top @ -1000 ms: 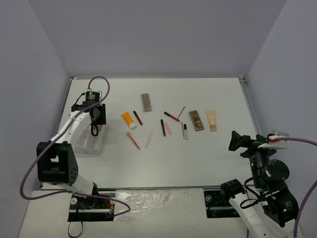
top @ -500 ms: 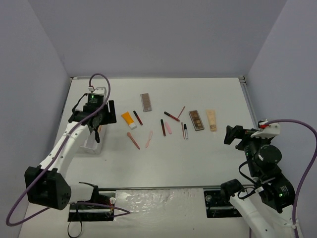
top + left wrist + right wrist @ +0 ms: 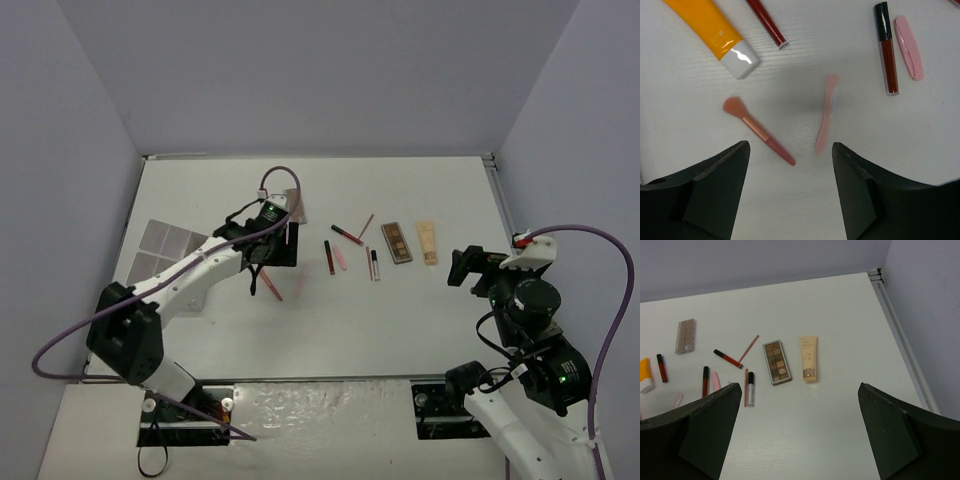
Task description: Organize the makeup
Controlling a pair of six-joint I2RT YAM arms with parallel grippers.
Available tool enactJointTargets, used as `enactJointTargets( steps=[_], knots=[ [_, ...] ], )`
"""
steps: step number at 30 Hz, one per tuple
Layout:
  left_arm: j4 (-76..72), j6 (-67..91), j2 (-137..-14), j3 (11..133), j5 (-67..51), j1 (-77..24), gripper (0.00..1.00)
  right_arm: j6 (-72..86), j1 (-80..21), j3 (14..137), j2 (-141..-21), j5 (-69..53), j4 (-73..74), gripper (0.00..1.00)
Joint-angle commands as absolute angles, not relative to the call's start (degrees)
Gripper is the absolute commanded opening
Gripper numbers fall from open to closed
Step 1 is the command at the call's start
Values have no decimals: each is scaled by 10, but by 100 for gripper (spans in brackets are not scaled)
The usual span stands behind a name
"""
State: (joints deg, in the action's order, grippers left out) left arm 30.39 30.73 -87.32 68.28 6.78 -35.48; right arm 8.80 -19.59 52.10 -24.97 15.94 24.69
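Now the pink brush [image 3: 757, 131] and pale spatula [image 3: 825, 113], on the table [image 3: 400, 320] beside the orange tube [image 3: 715, 30], lie under the left gripper [image 3: 787, 148], which has swung over from the box [image 3: 165, 240], jaws apart and empty, likely for another pick; the right gripper [image 3: 799, 386] hangs wide open.

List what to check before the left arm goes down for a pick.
1. Left gripper open: ok.
2. Left gripper empty: ok.
3. Single target lined up in its gap: not ok; brush and spatula both lie just ahead of it, near ends close together.
4. Orange tube clear of the descent: ok, it lies apart from the brush.
5. Right gripper out of the way: ok, open, off to the right side.
6. Box has a free compartment: ok.
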Motion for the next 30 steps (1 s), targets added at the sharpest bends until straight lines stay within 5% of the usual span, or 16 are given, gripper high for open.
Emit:
enactJointTargets(
  steps=[1,16,30],
  knots=[
    [297,329,-934,760,63,-374,63,83,-199,542,-250,155,213,100],
    [337,340,-1135,886,69,-401,56,77,-201,519,-201,162,211,100],
    [352,337,-1167,887,61,-400,47,79,-202,500,-165,168,201,100]
  ],
)
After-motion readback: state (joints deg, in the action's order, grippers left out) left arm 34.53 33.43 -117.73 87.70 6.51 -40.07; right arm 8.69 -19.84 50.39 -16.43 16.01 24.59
